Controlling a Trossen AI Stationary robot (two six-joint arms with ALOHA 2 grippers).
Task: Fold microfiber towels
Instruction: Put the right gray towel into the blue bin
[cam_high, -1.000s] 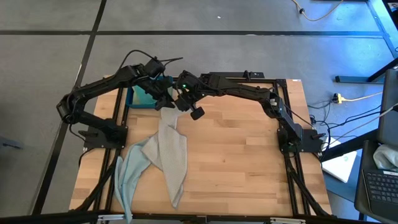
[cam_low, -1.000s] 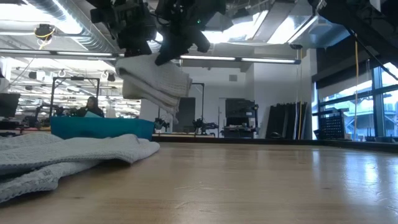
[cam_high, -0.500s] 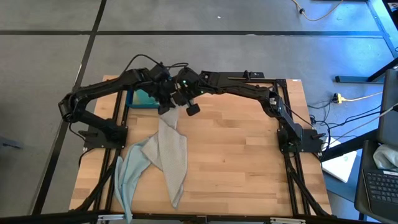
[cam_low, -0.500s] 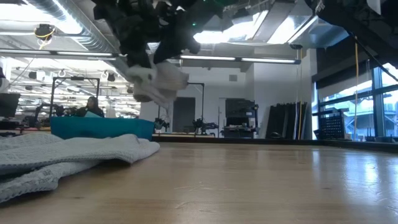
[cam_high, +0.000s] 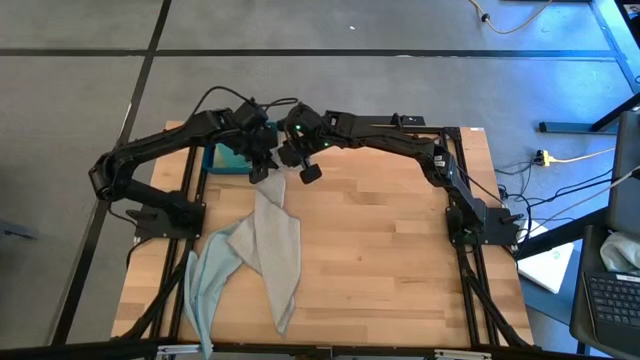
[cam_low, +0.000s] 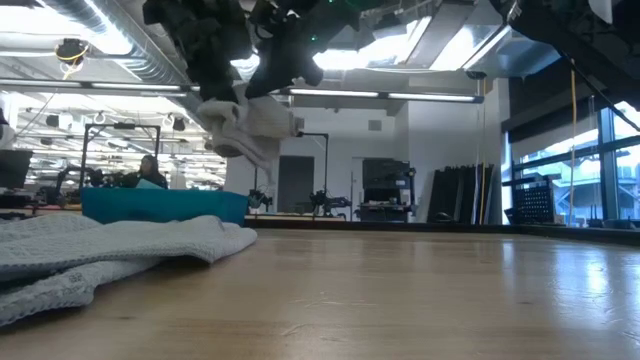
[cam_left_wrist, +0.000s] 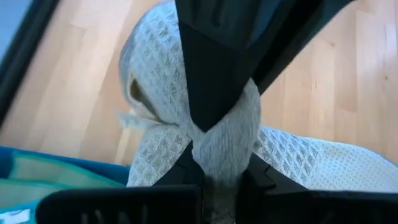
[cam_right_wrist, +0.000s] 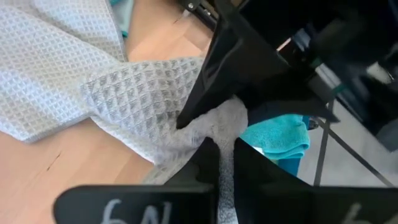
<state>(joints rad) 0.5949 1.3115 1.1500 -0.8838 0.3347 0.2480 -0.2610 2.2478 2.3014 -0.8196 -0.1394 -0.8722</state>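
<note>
Left gripper (cam_high: 258, 168) has just clamped onto the light grey towel (cam_high: 275, 240) beside the right gripper (cam_high: 292, 160), which already pinches it, above the blue tray (cam_high: 222, 158). Both now hold its raised edge, so spreading for the fold looks possible.

A wooden table (cam_high: 380, 250) carries the things. A grey towel (cam_high: 277, 250) lies on it left of the middle, partly over a pale blue towel (cam_high: 205, 290) that reaches the near edge. A blue tray (cam_high: 222, 160) sits at the far left corner.
</note>
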